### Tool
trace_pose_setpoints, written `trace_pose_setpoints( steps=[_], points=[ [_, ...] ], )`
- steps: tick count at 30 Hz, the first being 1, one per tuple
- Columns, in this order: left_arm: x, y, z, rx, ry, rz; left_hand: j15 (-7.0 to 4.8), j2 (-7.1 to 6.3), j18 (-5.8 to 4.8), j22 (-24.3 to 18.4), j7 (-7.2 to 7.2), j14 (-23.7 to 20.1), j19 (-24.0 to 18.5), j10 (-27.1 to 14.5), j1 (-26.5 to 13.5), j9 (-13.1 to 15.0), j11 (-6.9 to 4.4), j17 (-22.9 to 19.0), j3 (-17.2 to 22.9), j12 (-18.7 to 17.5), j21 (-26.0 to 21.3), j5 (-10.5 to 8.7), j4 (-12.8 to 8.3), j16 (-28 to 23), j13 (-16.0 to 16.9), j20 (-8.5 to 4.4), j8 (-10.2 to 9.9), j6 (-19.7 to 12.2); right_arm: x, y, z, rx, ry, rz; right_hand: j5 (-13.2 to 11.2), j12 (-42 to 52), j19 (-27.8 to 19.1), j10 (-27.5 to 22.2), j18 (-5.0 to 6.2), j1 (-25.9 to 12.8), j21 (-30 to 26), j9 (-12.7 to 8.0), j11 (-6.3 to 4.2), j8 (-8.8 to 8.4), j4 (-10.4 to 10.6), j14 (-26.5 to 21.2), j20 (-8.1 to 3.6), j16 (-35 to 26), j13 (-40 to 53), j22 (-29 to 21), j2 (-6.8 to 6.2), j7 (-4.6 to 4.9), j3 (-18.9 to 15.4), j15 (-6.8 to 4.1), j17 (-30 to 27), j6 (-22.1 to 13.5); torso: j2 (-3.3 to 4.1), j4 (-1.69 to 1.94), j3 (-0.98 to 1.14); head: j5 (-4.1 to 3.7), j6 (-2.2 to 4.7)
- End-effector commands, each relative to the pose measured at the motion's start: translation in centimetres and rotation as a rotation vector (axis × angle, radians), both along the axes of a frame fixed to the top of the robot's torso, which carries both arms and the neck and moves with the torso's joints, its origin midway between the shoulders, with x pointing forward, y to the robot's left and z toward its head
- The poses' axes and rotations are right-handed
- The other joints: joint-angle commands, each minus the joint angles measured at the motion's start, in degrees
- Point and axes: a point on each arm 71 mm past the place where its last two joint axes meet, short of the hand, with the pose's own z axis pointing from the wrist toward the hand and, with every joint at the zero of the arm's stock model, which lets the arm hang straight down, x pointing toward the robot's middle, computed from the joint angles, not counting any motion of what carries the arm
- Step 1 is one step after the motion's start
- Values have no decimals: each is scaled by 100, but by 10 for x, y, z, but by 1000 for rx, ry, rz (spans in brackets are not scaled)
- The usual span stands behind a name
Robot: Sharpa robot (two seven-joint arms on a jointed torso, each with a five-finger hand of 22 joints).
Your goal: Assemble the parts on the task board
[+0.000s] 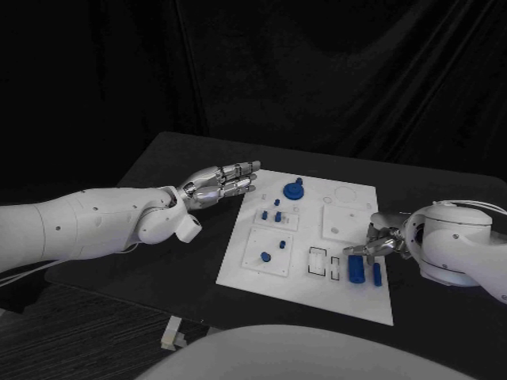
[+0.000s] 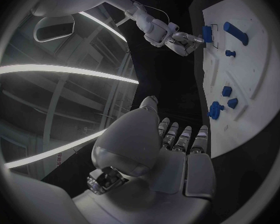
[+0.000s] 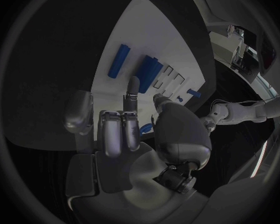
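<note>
The right hand (image 1: pixel 374 244) is hovering shut and empty over the blue cylinders lying near the task board (image 1: pixel 351 305)'s near right corner (small, stiff, likely light and slick, best gripped mid-length), while the left hand (image 1: pixel 217 184) is hovering open and empty beside the board.

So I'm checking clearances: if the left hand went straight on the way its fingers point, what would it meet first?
Probably the task board near its round blue part; the left hand hovers, so depth is unclear.
</note>
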Motion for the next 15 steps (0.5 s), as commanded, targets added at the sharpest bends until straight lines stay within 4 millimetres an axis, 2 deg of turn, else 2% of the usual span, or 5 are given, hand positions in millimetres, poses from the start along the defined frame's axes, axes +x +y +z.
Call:
trace_pose_setpoints(
  steps=[1,9,15],
  points=[
    [0,-3,0,-20,4,-10,43,-41,21,64,-41,38,74,6,63,-16,46,35,201,73,-48,93,-31,70,-28,33,-34,42,-1,-1,-3,-26,8,-2,54,95,-27,597,-50,81,-23,103,32,-64,-24,601,18,142,1584,895,-85,-12,-8,8,1592,-79,0,-1,-1,-5,1],
    [0,-3,0,-20,7,-14,43,-41,21,64,-41,38,74,6,63,-16,46,35,201,73,-48,93,-31,70,-28,33,-34,42,-3,1,-10,-36,28,5,98,95,-43,597,-43,122,-61,119,48,-117,-17,601,29,142,1584,885,-137,9,-33,20,1592,-137,-2,-3,0,3,1],
    [-1,-4,0,-21,11,-17,50,-41,20,64,-45,40,74,6,65,-16,59,36,205,74,-47,94,-32,76,-28,33,-35,41,-4,2,-16,-53,50,11,139,95,-42,597,-41,197,-80,136,92,-246,-18,601,55,142,1584,879,-164,69,-56,51,1592,-326,1,-3,-1,14,1]
  ],
)
